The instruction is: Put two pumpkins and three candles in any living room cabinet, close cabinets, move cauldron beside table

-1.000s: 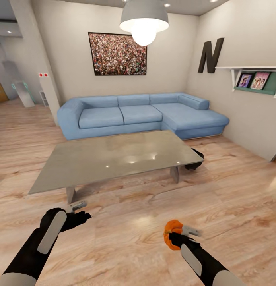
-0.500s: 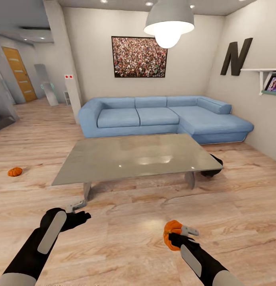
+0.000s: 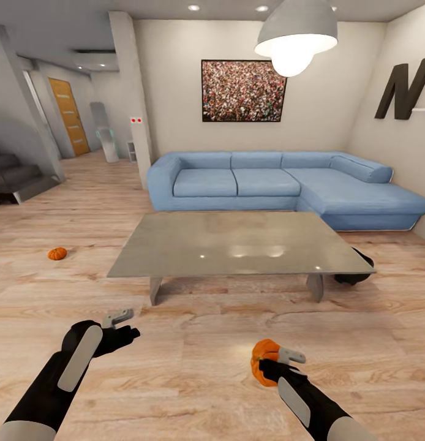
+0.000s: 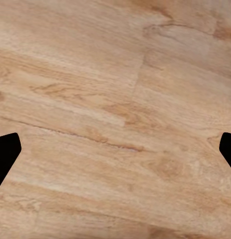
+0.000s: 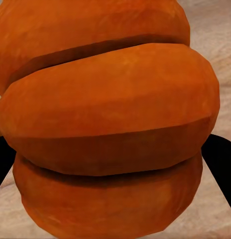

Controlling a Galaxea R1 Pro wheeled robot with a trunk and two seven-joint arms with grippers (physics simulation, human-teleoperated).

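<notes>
My right gripper (image 3: 272, 362) is shut on a small orange ribbed pumpkin (image 3: 264, 360), held low over the wood floor; up close the pumpkin (image 5: 110, 119) sits between the dark fingers. A second pumpkin (image 3: 57, 253) lies on the floor far left, beyond the table's left end. My left gripper (image 3: 127, 325) hangs open over bare floor, its fingertips (image 4: 5, 154) wide apart. The black cauldron (image 3: 359, 271) sits on the floor at the table's right end, partly hidden by the tabletop. The candles and the cabinet are out of view.
A low grey table (image 3: 237, 245) stands ahead, with a blue corner sofa (image 3: 280, 184) behind it against the wall. A pendant lamp (image 3: 295, 40) hangs overhead. A pillar (image 3: 134, 92), a hallway and stairs (image 3: 16, 177) lie to the left. Open floor spreads between me and the table.
The camera has turned left, so the room slides right in the picture and the floor pumpkin, hallway and stairs come into view. Both arms keep their pose; the right still holds its pumpkin.
</notes>
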